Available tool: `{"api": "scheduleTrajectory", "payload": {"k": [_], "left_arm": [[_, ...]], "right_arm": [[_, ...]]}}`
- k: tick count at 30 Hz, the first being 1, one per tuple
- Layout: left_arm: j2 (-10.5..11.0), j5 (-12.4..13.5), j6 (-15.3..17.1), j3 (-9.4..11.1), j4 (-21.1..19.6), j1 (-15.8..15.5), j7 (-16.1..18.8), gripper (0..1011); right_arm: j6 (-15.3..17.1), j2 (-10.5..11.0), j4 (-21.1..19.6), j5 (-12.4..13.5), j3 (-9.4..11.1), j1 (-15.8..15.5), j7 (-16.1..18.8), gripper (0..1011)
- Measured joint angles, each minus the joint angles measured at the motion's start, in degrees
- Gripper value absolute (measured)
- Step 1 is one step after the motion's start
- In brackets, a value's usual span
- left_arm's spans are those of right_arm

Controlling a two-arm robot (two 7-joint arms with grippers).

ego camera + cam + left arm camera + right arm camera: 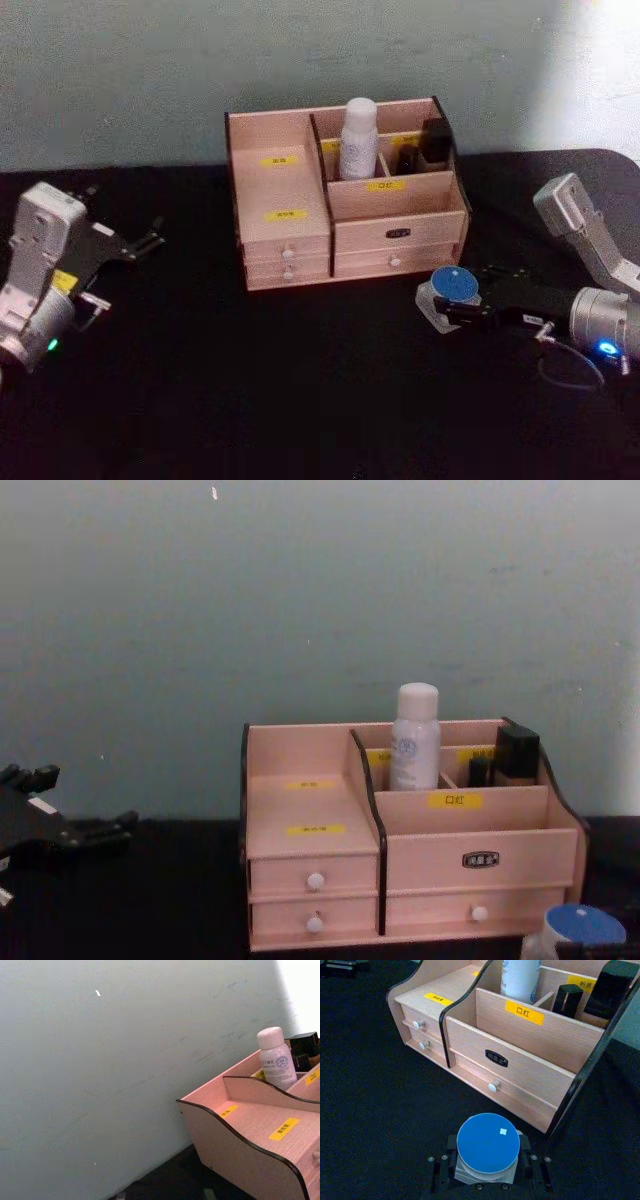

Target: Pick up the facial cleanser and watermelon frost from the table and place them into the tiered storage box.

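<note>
Watermelon frost (453, 287) sits on the desk (250, 380) inside my right tool (489, 1155), blue lid up, with the pads against the jar's clear sides, so I judge the tool clenched on it, though the jar has not left the surface. Just ahead of the tool stands the tiered storage box (520, 1055), its lower drawer knob almost facing the jar. Up and beyond that front wall, the facial cleanser (358, 140) already stands upright in a rear compartment, so only this jar is left to place.

To do this step well I should lift straight up before going forward, since the box's dark-edged side panel rises just ahead of the tool to one side, and a low carry would knock it. The walls of the jar look smooth and thick, so I would hold firmly and keep the lid level. The open compartment in front of the yellow label is the nearest free spot, while the black items (437, 140) crowd the back corner.

My left tool (135, 245) rests far across the desk from the right one, released and idle. The desk is black and bare around the box, with a pale greenish wall (300, 600) behind
</note>
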Motion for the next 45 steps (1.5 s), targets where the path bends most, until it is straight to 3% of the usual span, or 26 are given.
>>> {"api": "scheduleTrajectory", "payload": {"k": [15,32,45], "left_arm": [[0.0,0.0,0.0,0.0,0.0,0.0,0.0,1001],[0.0,0.0,0.0,0.0,0.0,0.0,0.0,1001],[0.0,0.0,0.0,0.0,0.0,0.0,0.0,1001]], "right_arm": [[0.0,0.0,0.1,0.0,0.0,0.0,0.3,729],[-2.3,1.7,-0.9,2.2,-1.6,1.1,6.1,729],[-9.0,0.3,-1.9,2.2,-4.3,5.2,10.2,729]]}}
